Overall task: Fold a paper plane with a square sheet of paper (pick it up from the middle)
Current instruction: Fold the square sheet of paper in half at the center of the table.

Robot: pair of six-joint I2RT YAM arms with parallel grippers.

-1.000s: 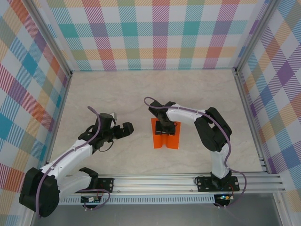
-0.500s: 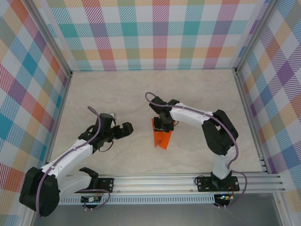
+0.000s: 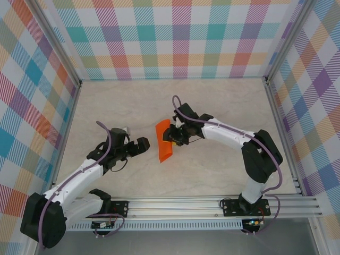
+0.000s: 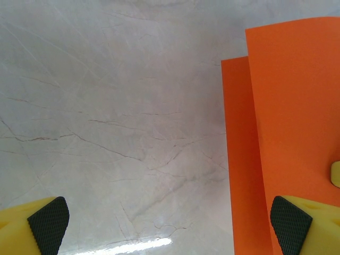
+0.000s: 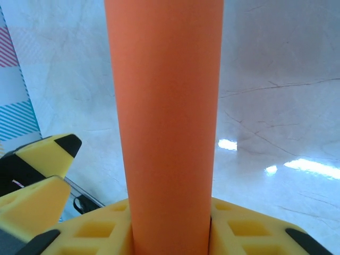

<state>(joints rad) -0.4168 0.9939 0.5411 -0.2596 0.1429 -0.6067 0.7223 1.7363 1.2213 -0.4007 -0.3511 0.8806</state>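
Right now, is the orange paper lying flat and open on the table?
No, the orange paper is bent double and pinched between the fingers of the right gripper.

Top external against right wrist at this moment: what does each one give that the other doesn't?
Top external gives the layout: the left claw stands open to the left of the orange paper, apart from it, with both arms reaching in from the near rail. Right wrist gives the grip up close: the paper rises as a narrow band from between the yellow fingers of the right claw, which is clamped on it. Both share the paper in the right claw and the marbled table.
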